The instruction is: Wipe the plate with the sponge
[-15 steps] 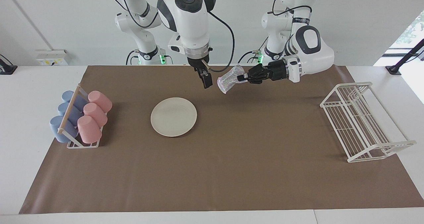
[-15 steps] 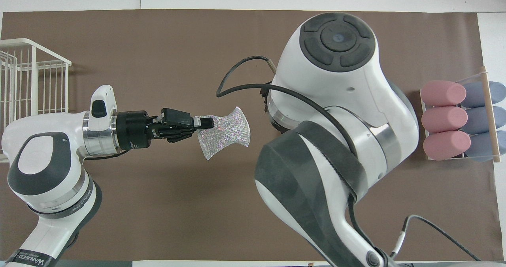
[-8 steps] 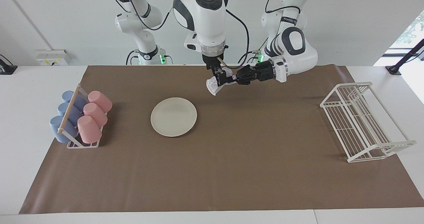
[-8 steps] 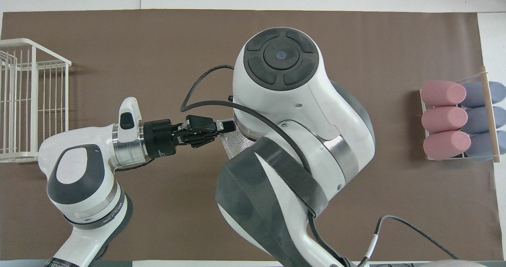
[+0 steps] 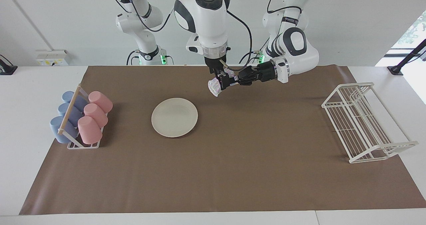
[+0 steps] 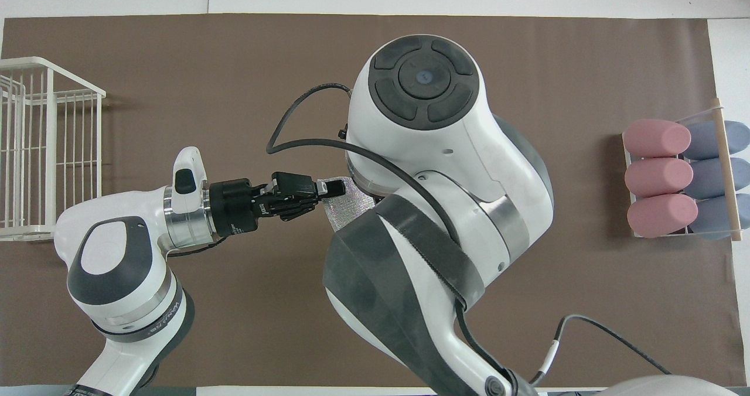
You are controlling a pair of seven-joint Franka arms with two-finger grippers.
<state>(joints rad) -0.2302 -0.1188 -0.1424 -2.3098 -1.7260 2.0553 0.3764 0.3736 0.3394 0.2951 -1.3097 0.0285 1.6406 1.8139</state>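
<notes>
A: Where is the sponge (image 5: 214, 86)?

B: Up in the air, over the brown mat (image 5: 233, 171) near the robots' edge of it; it hangs as a silvery, wrinkled wad between the two grippers; in the overhead view only a strip of it (image 6: 345, 208) shows past the right arm's big wrist.

A: Who has hold of it?

B: The left gripper (image 5: 237, 79) reaches in level from the left arm's end, its black fingers pinched on the sponge's upper edge; the overhead view shows that gripper (image 6: 328, 189) closed on the edge; the right gripper (image 5: 222, 81) points straight down from above and meets the sponge at the same spot; whether its fingers are clamped or parted I cannot tell.

A: And the plate (image 5: 174, 117)?

B: Flat on the mat, bare, farther from the robots than the sponge and toward the right arm's end; nothing touches it; the overhead view hides it under the right arm.

A: What else is on the table?

B: A small rack (image 5: 80, 141) of cups lying on their sides at the right arm's end, three pink cups (image 5: 94, 115) beside three blue cups (image 5: 66, 115); at the left arm's end, a white wire dish rack (image 5: 364, 121), well apart from the plate.
</notes>
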